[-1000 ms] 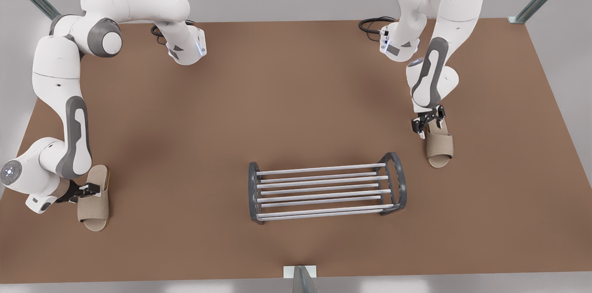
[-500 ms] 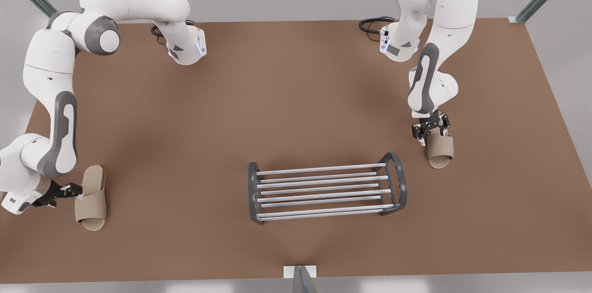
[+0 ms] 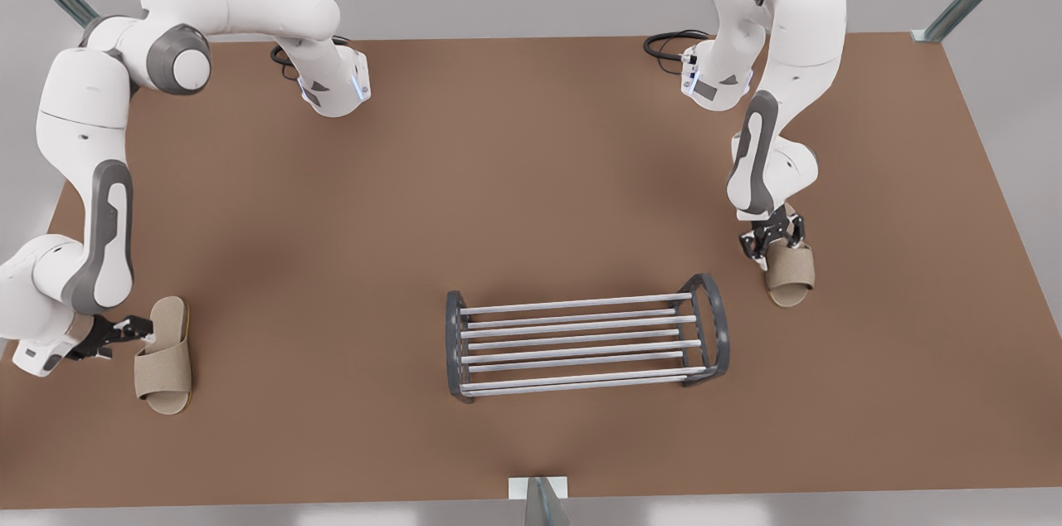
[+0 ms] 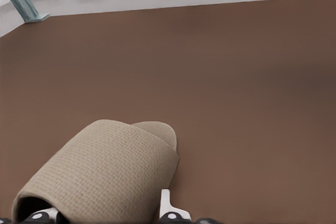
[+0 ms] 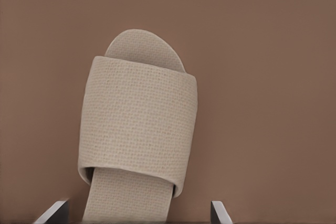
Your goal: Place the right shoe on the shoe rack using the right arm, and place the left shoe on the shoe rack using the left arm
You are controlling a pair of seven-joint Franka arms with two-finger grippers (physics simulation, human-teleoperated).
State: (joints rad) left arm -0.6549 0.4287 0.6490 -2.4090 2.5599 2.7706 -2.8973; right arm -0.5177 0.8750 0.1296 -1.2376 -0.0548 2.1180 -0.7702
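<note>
- Front view: left gripper (image 3: 133, 329), wide, flanks the left shoe (image 3: 163, 356) far from the rack (image 3: 455, 343); a side pinch on soft fabric could slip.
- Right gripper (image 3: 776, 244), wide, straddles the right shoe's (image 3: 790, 273) heel beside the rack; a shallow hold may let the toe droop and catch the bars.

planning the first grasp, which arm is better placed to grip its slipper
Right, probably: the right gripper hangs open over the right slipper's heel, fingers either side; the left gripper sits beside the left slipper.
</note>
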